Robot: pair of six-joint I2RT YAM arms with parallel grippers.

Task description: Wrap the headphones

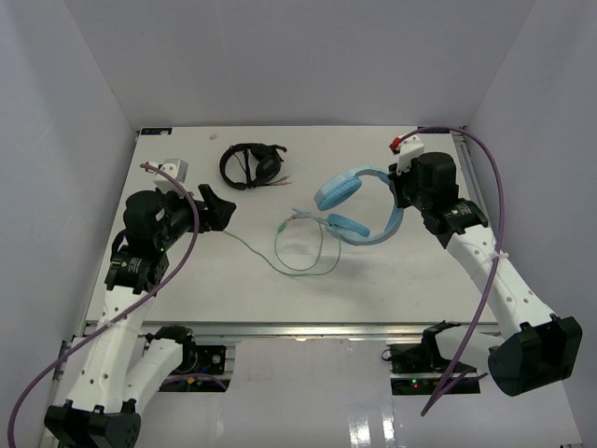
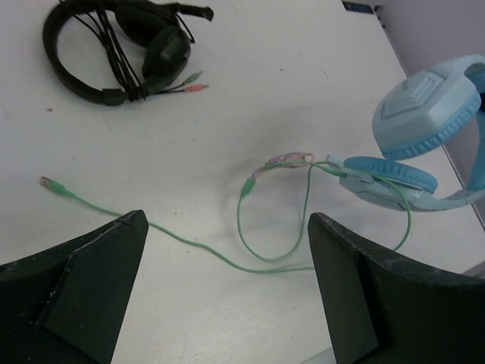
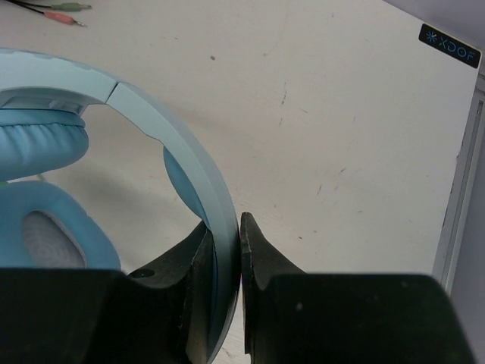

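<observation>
Headphones (image 1: 338, 191) in right gripper (image 3: 226, 231) — cable (image 2: 267, 260) loose

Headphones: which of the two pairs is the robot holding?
The light blue over-ear headphones: the right gripper pinches their wide band. The smaller black headphones lie untouched farther back.

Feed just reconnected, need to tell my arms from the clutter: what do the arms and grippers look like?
The left arm and right arm have white links and black joint housings; a purple cable trails along each. The left gripper and right gripper are black, with blunt wedge-shaped fingers. A white block with a red tab sits by the right wrist.
</observation>
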